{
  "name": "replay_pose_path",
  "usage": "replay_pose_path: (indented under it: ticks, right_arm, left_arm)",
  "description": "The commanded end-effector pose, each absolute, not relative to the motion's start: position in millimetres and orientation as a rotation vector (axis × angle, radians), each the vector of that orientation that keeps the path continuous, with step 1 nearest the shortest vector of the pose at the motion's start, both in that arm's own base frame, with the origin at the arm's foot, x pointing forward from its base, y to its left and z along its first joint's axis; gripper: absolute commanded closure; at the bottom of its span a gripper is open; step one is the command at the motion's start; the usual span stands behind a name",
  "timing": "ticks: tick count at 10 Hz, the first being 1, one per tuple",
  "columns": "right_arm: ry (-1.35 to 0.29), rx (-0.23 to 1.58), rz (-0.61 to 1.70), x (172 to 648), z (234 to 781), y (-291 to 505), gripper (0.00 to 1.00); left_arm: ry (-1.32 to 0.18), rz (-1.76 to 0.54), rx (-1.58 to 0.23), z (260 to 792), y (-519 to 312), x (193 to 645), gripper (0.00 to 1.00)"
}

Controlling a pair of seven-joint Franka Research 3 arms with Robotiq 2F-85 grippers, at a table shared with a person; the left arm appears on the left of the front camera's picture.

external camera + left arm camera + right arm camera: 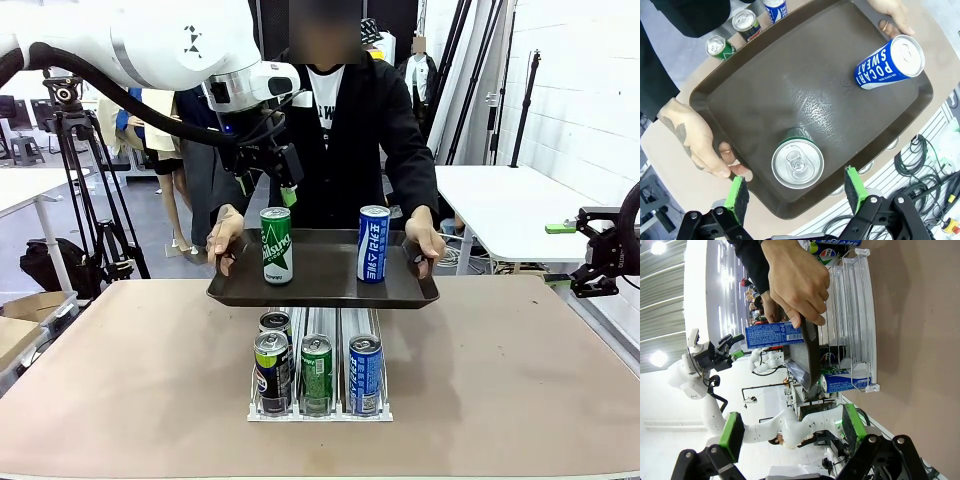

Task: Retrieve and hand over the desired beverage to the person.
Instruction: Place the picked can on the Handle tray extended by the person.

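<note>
Rack: white wire can rack (320,400) on near brown counter (520,370), cans inside.
Tray: dark plastic tray (322,283) held by person (350,140), carrying green can (276,245) left, blue can (373,243) right.
Left gripper (796,192): jaws apart above green can.
Right gripper (790,432): far right, jaws apart.
Risk: tray wobble could topple a can.

**Print I am reading on the cans**

I am seeing "POCARI SWEAT" in white letters on the blue can (889,64) standing near one corner of the brown tray (765,85). In the front view, I am making out "Chilsung" running up the green can (276,245) near the tray's left edge. The person's T-shirt (326,92) lettering is staying too cut off to read.
</note>
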State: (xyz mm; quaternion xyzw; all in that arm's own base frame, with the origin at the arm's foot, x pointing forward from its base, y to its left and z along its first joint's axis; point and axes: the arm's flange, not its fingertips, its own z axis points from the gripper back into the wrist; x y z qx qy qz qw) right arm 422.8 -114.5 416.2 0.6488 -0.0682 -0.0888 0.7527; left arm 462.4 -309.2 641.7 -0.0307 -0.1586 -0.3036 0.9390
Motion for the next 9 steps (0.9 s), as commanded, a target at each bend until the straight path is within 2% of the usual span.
replay_pose_path:
  ticks: [1,4,6,7,9]
  right_arm:
    - [-0.15,1.416,-0.192,423.5,416.8,-114.4,0.0]
    - [-0.15,1.416,-0.192,423.5,416.8,-114.4,0.0]
    - [-0.15,1.416,-0.192,423.5,416.8,-114.4,0.0]
    - [-0.15,1.416,-0.192,423.5,416.8,-114.4,0.0]
    - [-0.15,1.416,-0.192,423.5,416.8,-114.4,0.0]
  left_arm:
    - [-0.288,-0.568,-0.129,658.9,-285.9,460.4,0.0]
    - [-0.306,-0.477,-0.185,690.5,-224.6,458.9,0.0]
    - [-0.267,-0.422,-0.3,702.6,-175.9,474.3,0.0]
    - [-0.231,-0.385,-0.39,706.9,-143.3,478.7,0.0]
    - [-0.241,-0.324,-0.447,695.4,-95.2,475.6,0.0]
